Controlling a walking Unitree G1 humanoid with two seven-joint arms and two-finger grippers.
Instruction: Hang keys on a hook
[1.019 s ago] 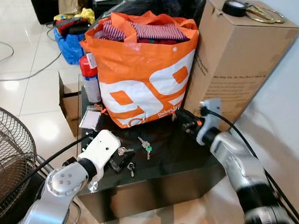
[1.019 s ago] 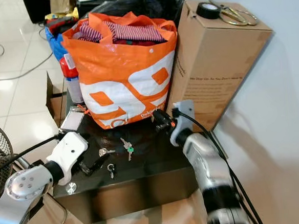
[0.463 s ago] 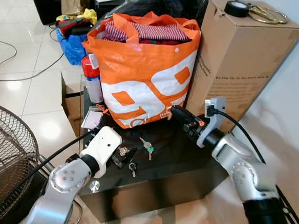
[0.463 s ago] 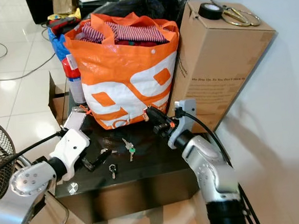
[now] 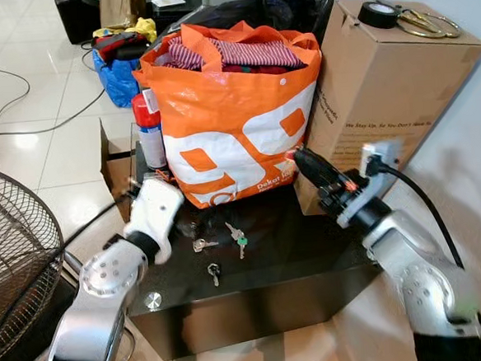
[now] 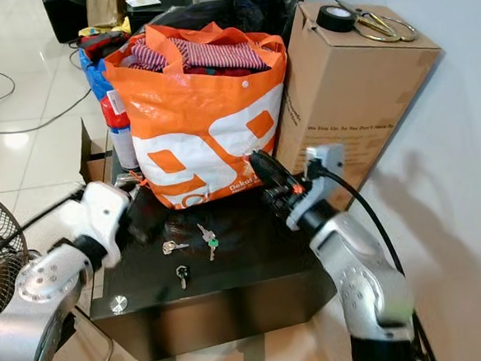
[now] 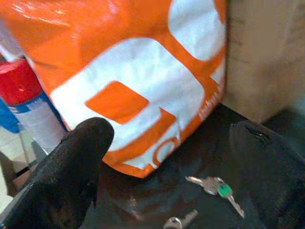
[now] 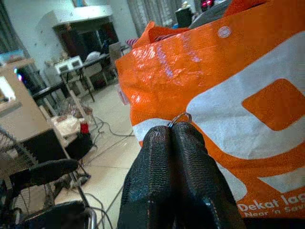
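Right gripper (image 8: 174, 131) is up at centre-right of the head view, fingers pressed tight together with a thin metal ring (image 8: 179, 118) peeking out at their tips, right in front of the orange bag (image 5: 227, 107). Down on the black table (image 5: 295, 259), lower centre, the keys (image 5: 235, 233) with a green tag lie flat, a loose silver key (image 5: 202, 244) just to their left and a darker small key (image 5: 214, 271) nearer the front edge. Left gripper (image 7: 167, 162) sits at centre-left by the bag's bottom corner, its two black fingers spread wide, gripping nothing, keys lying between them in the wrist view. Cardboard box (image 5: 386, 79) stands at upper right, a red spray can (image 5: 147, 129) left of the bag.
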